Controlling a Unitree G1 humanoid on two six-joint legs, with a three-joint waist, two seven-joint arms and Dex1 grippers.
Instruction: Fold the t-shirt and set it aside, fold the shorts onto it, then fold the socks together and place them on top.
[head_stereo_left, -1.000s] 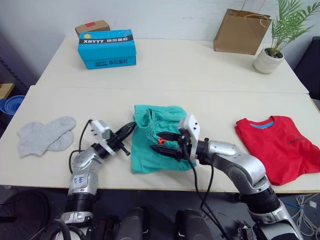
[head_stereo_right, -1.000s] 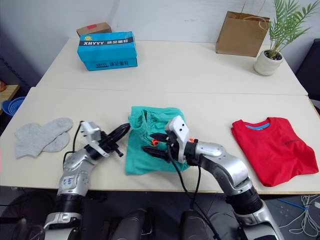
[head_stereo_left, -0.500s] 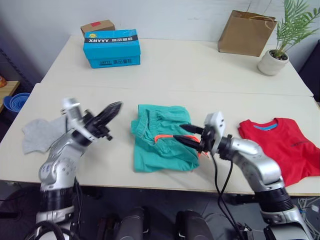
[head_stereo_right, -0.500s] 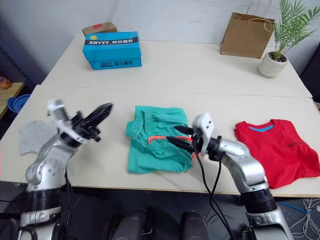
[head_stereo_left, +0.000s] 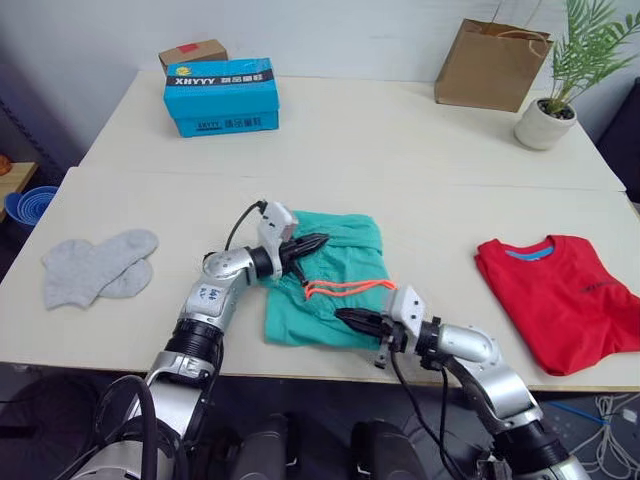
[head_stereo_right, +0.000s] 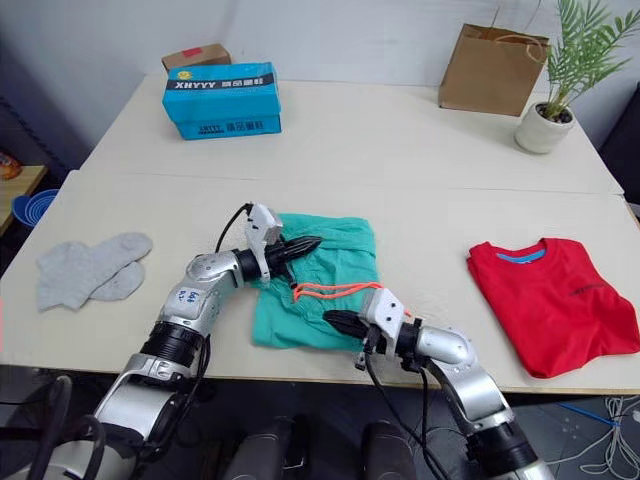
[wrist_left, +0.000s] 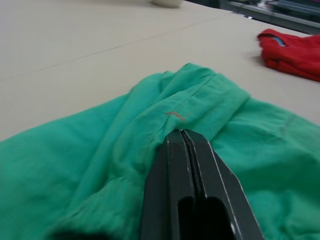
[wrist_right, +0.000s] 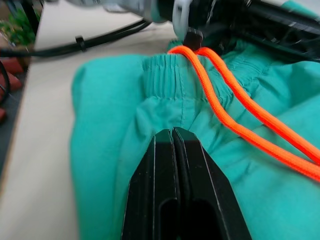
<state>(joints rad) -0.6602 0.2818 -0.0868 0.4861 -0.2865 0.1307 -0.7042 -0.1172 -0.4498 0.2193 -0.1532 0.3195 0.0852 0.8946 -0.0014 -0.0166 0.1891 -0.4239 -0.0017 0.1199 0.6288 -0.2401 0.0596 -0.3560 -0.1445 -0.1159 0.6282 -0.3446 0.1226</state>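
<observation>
Shorts (head_stereo_left: 325, 280) lay mid-table between the socks (head_stereo_left: 95, 267) and folded t-shirt (head_stereo_left: 560, 300), both the left gripper (head_stereo_left: 315, 243) and right gripper (head_stereo_left: 350, 318) clenched empty against them, so each needed opening before pinching an edge squarely.

Both arms are cased in smooth silver-grey metal segments joined by black ribbed collars, and the left forearm carries a small patch of black printed lettering too fine to read. Each wrist bears a boxy white camera block, fed by a loose black cable that loops out from the arm. The left hand (head_stereo_left: 312, 243) and right hand (head_stereo_left: 350, 318) each end in two tapered, glossy black fingers, flat-faced and wedge-shaped in the wrist views.
</observation>
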